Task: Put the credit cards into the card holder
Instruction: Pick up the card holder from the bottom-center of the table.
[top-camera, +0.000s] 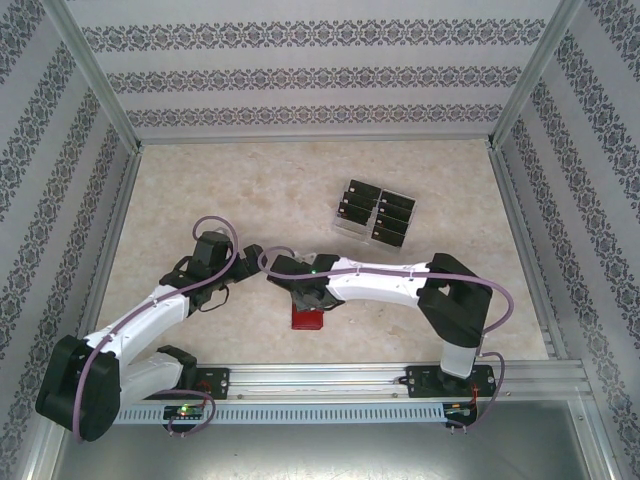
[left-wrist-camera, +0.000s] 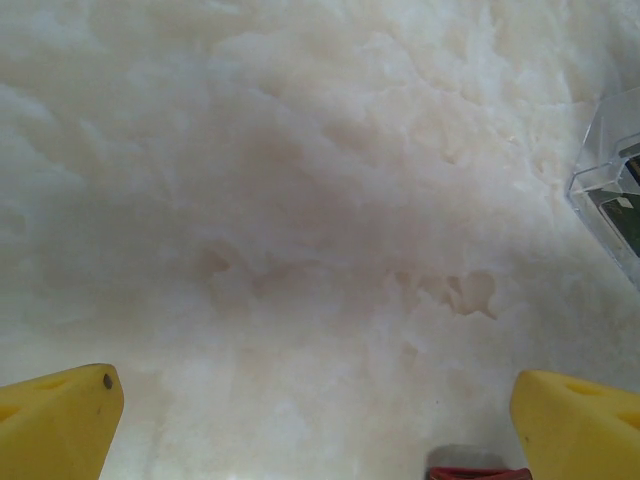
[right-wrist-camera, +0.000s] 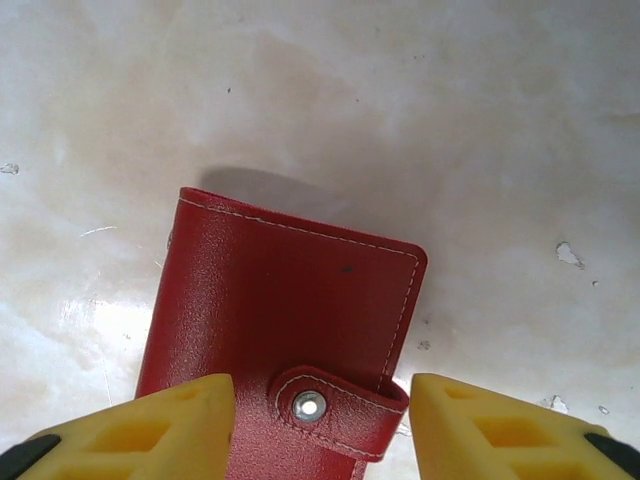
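1. Near centre, just past the base rail: closed red card holder lies flat. The right gripper straddles it, half spread - contact unclear.
2. Left gripper is spread wide, holding nothing, over bare table.
3. Far right: credit cards sit in a clear rack - open floor all around.

Open tabletop left of clear rack

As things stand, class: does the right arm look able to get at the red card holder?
Probably yes: the right pincer is at the closed card holder, fingers either side of its snap tab.
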